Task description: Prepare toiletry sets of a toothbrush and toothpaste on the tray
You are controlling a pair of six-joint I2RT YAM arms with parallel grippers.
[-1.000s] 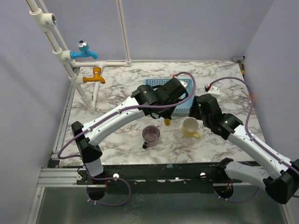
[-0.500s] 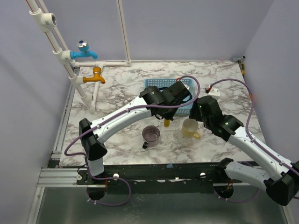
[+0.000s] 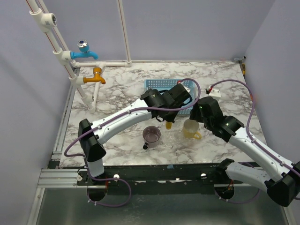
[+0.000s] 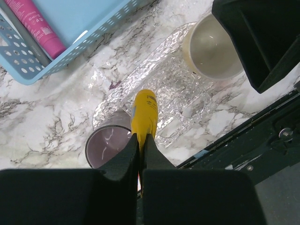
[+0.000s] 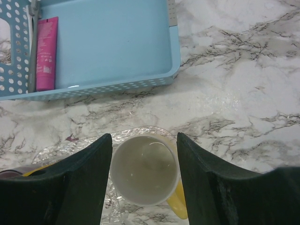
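My left gripper [image 4: 140, 137] is shut on the yellow toothpaste [image 4: 144, 110], which hangs nose down over the crinkly clear tray [image 4: 173, 79]. It hangs between the mauve cup [image 4: 107, 147] and the cream mug [image 4: 213, 49]. From above, the tube [image 3: 168, 124] shows under the left wrist. My right gripper [image 5: 144, 136] is open and hovers over the cream mug [image 5: 145, 171], one finger on each side, without touching it. The pink toothpaste [image 5: 46, 51] and a thin grey toothbrush [image 5: 32, 51] lie in the blue basket [image 5: 112, 42] behind the tray.
Both cups [image 3: 152, 136] [image 3: 190, 128] stand on the tray [image 3: 174, 137] near the table's front edge. White pipes with a blue tap [image 3: 84, 52] and an orange tap [image 3: 95, 77] rise at the back left. A small white box [image 3: 213, 90] sits on the right gripper.
The left arm has come down a little with the yellow tube still in its grip. The right gripper has stayed over the mug.
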